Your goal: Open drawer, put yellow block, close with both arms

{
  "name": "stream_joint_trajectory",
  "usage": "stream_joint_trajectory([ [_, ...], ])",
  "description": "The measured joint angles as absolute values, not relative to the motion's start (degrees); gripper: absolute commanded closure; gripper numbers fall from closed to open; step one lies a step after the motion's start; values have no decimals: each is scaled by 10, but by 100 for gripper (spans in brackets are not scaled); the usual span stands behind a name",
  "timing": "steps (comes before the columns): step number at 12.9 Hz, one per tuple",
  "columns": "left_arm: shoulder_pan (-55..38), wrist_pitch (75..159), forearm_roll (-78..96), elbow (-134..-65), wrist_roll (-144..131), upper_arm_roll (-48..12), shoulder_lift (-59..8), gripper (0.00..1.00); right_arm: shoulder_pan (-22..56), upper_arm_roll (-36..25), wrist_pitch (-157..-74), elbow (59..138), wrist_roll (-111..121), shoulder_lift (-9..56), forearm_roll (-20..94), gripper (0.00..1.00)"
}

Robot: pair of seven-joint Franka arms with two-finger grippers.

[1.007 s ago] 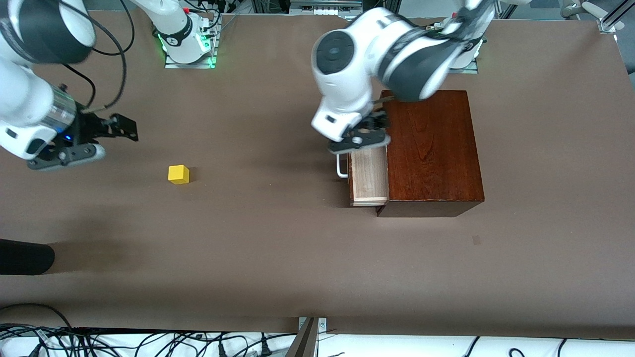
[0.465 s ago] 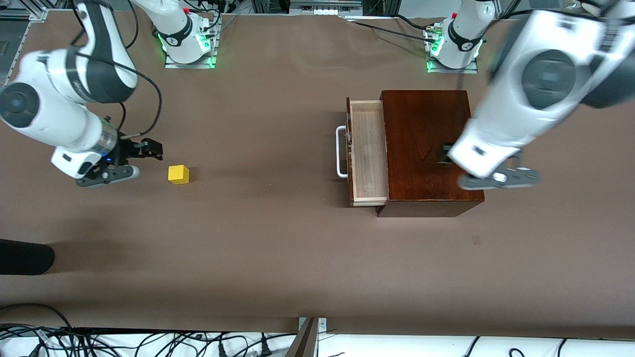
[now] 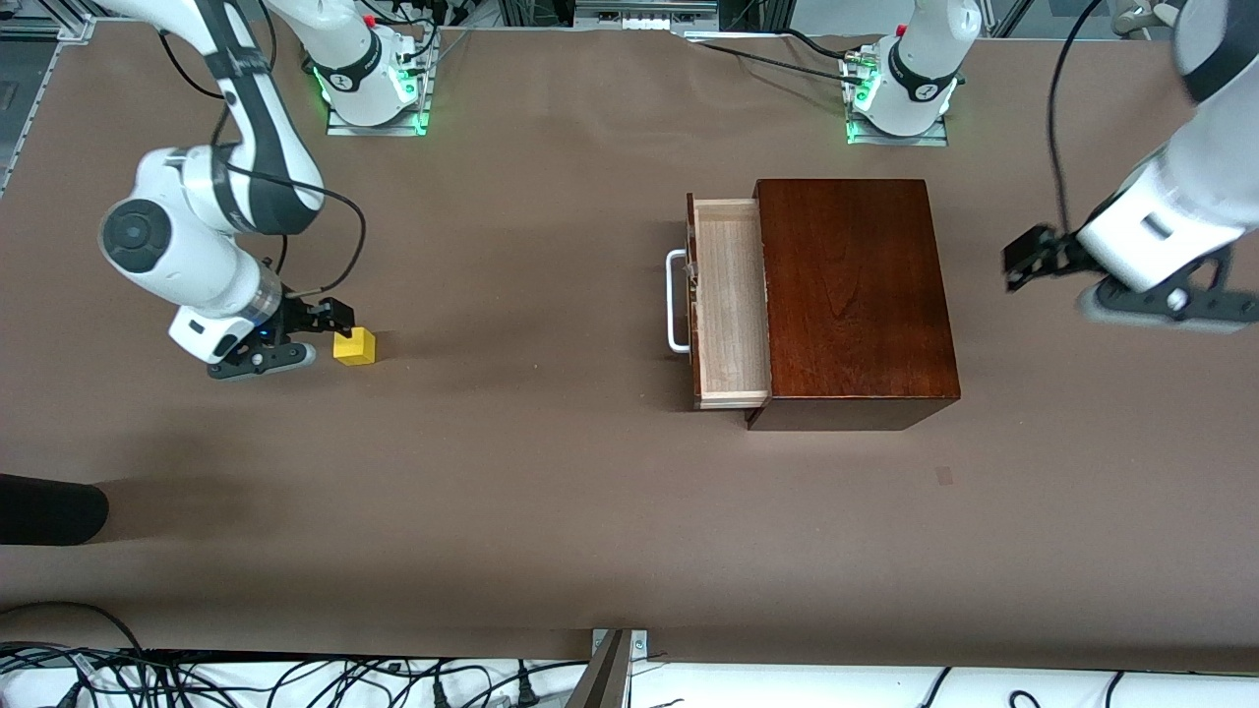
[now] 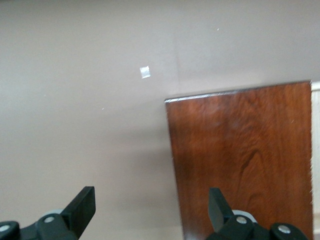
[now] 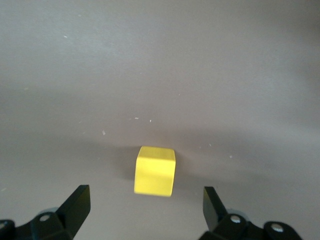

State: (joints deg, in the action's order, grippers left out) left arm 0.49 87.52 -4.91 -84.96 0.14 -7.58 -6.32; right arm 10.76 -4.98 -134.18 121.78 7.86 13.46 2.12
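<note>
Both arms have swung since the earlier frames: right hand to the block, left hand off the drawer.

Front view: right hand (image 3: 295, 339) hangs low just beside the yellow block (image 3: 354, 346), which sits on the tabletop (image 3: 531, 492) toward the drawer (image 3: 730, 300), pulled out of the wooden box (image 3: 851, 295); left hand (image 3: 1043, 261) waits over bare tabletop. Left wrist view: fingers (image 4: 82, 205) spread, empty, box top ahead. Right wrist view: released fingers (image 5: 75, 202) flank the block, lying just ahead between them, so the right arm is plainly nearer.

table (image 3: 551, 511): brown covering | on it: yellow block (image 3: 354, 346), wooden box (image 3: 856, 295), drawer (image 3: 730, 305) open
</note>
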Motion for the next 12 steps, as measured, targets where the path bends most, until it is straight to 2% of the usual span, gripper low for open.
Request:
stream_joint_trajectory([
  [2, -36, 889, -45, -890, 38, -17, -29, 0, 108, -50, -1396, 1250, 78, 149, 21, 0],
  [3, -43, 904, -45, -900, 45, -9, -25, 0, 108, -50, -1417, 1261, 76, 157, 21, 0],
  [9, -31, 951, -30, -941, 38, 0, -8, 0, 107, -50, -1489, 1280, 73, 202, 23, 0],
  [10, -27, 967, -27, -962, 37, 1, 6, 0, 107, -50, -1504, 1288, 70, 206, 23, 4],
  [11, -25, 975, -26, -982, 35, 1, 20, 0, 107, -50, -1514, 1295, 65, 211, 23, 12],
  [12, -25, 980, -25, -996, 33, 1, 32, 0, 107, -50, -1520, 1299, 61, 216, 24, 27],
])
